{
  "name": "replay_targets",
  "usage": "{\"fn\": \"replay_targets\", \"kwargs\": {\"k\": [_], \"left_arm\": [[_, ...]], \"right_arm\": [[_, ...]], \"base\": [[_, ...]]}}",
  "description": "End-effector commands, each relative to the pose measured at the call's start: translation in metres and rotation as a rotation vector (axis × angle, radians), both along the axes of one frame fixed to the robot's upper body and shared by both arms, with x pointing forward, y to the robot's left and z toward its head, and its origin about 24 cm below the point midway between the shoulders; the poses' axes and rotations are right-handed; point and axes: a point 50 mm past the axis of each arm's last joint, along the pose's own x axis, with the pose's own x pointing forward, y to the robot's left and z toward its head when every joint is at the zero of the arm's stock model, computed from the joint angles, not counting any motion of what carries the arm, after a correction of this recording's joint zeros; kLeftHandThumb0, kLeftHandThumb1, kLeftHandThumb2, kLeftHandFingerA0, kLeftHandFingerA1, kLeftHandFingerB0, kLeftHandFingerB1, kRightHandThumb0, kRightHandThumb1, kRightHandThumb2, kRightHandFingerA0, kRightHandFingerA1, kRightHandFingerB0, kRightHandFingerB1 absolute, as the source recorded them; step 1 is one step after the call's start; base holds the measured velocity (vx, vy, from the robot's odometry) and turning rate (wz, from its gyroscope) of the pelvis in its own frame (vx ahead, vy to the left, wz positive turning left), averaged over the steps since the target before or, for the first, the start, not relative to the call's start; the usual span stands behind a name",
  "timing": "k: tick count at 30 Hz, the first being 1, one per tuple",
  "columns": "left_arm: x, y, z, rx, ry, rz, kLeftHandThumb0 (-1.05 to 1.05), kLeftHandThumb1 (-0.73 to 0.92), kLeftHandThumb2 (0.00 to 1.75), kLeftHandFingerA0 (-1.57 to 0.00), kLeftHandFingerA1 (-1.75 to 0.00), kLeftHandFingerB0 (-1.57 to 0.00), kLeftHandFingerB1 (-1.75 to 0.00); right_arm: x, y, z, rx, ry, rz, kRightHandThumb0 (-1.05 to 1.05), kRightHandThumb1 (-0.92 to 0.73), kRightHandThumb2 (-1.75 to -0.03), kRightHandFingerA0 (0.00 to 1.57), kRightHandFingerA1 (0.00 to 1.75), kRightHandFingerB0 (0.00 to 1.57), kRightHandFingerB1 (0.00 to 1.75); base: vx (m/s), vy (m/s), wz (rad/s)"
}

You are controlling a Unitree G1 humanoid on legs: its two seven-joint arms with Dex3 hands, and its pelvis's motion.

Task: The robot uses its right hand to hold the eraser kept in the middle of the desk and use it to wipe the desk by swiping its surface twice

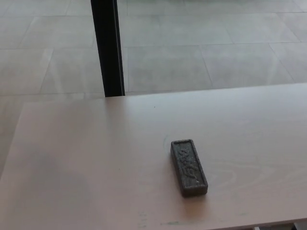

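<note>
One desk (96, 158) fills most of the head view: pale wood-look top, smooth, faint grain, slight sheen, far edge running up toward the right. Beyond it, floor (201, 52) of big light-grey tiles w/ thin grout lines. Black upright post (108, 48), flat-sided, stands behind the desk's far edge, left of centre. Eraser (188, 167): dark grey rectangular block, rough speckled texture, raised rim and embossed pattern on top, lying flat right of desk centre, near the front edge, long axis angled slightly. Neither robot hand shows, so can't tell finger spread; nothing touches the eraser.
</note>
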Motion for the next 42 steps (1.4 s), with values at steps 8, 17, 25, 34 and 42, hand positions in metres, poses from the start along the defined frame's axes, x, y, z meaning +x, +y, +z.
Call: {"fn": "replay_targets", "kwargs": {"k": [8,17,25,34,42], "left_arm": [[0.001,0.011,0.007,-0.051,-0.076,0.088,-0.41,0.41,0.83,-0.78,-0.85,-0.62,-0.73],[0.001,0.011,0.006,-0.064,-0.08,0.112,-0.39,0.4,0.84,-0.75,-0.85,-0.58,-0.71],[-0.001,0.009,0.005,-0.059,-0.07,0.101,-0.39,0.41,0.84,-0.76,-0.84,-0.59,-0.72],[0.0,0.01,0.005,-0.061,-0.055,0.095,-0.4,0.41,0.84,-0.76,-0.84,-0.59,-0.71],[-0.001,0.01,0.004,-0.062,-0.057,0.091,-0.39,0.41,0.84,-0.76,-0.84,-0.57,-0.71]], "right_arm": [[0.083,-0.039,0.121,-0.183,-0.56,-0.169,-0.48,-0.68,-0.61,0.77,0.69,0.47,0.43],[0.19,0.039,0.248,-0.247,-0.909,0.235,-0.43,-0.81,-0.69,0.8,1.52,0.65,0.66],[0.217,0.125,0.278,-0.198,-0.998,0.51,-0.16,-0.75,-0.74,0.81,1.61,0.75,0.76],[0.239,0.265,0.214,-0.051,-0.832,0.935,-0.35,-0.47,-1.18,1.29,1.43,0.97,1.21],[0.233,0.308,0.15,0.057,-0.638,1.069,-0.27,-0.56,-1.08,1.03,1.75,0.85,1.51]], "base": [[0.0,0.0,0.0],[0.0,0.0,0.01],[0.0,0.001,0.01],[0.0,0.0,0.0],[0.0,0.0,0.01]]}}
